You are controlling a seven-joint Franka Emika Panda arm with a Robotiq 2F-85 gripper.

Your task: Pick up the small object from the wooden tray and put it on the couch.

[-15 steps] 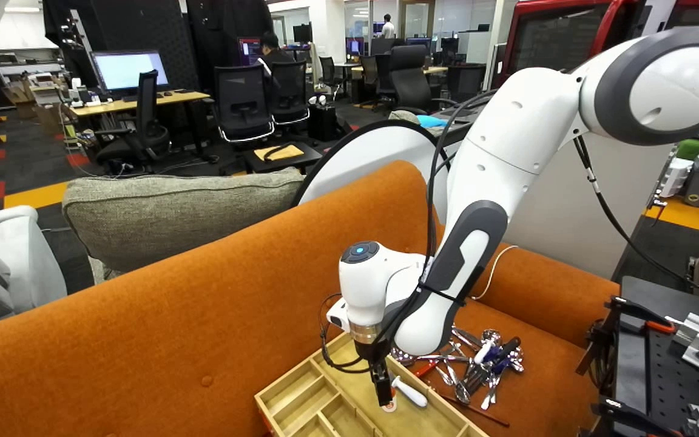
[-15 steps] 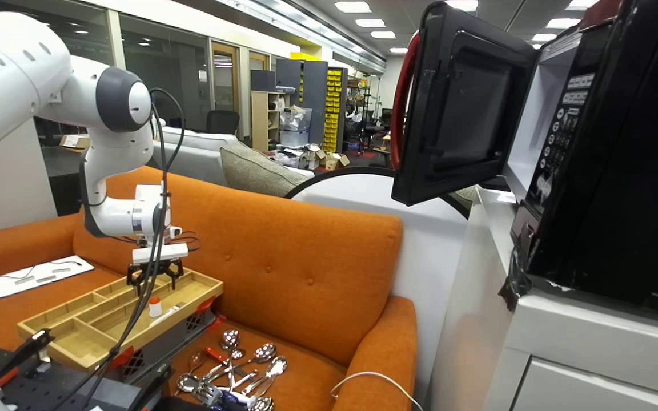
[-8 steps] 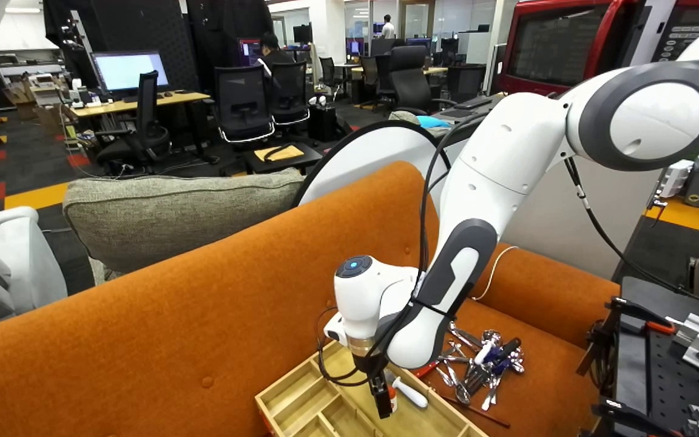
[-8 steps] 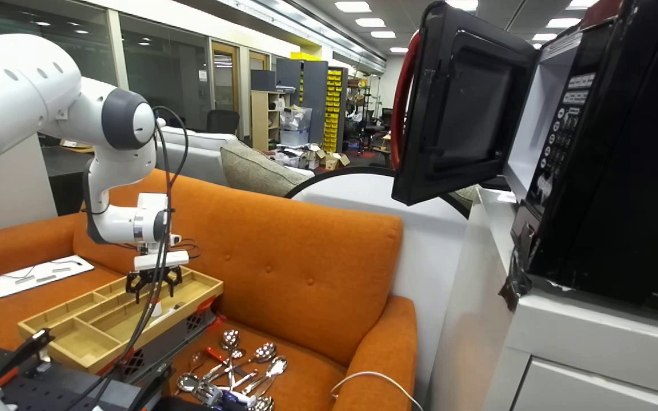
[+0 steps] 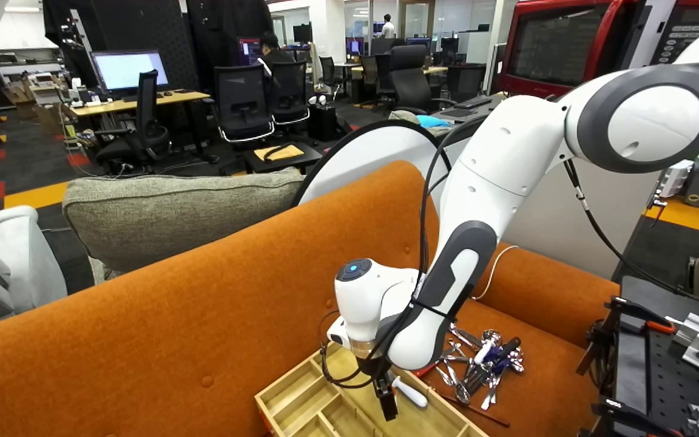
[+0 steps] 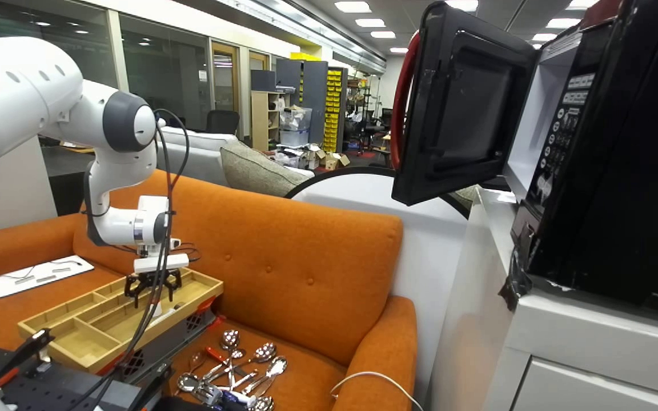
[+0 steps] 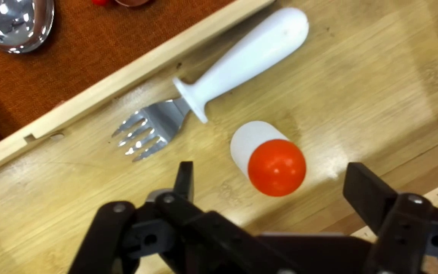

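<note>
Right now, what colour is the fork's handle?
White. The fork's handle shows best in the wrist view.

dark carpet [image 5: 37, 162] with red and yellow patches [image 5: 34, 194]; black office chairs [image 5: 242, 100] near a wood-toned desk [image 5: 189, 97]; tall glass panels [image 6: 163, 63]; glowing white ceiling lights [image 6: 370, 23].

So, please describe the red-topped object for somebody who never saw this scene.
Find the orange couch, then the divided wooden tray there. In the tray, near a white-handled fork, is a stubby white cylinder. Unlike the fork, it has a domed red-orange top.
</note>
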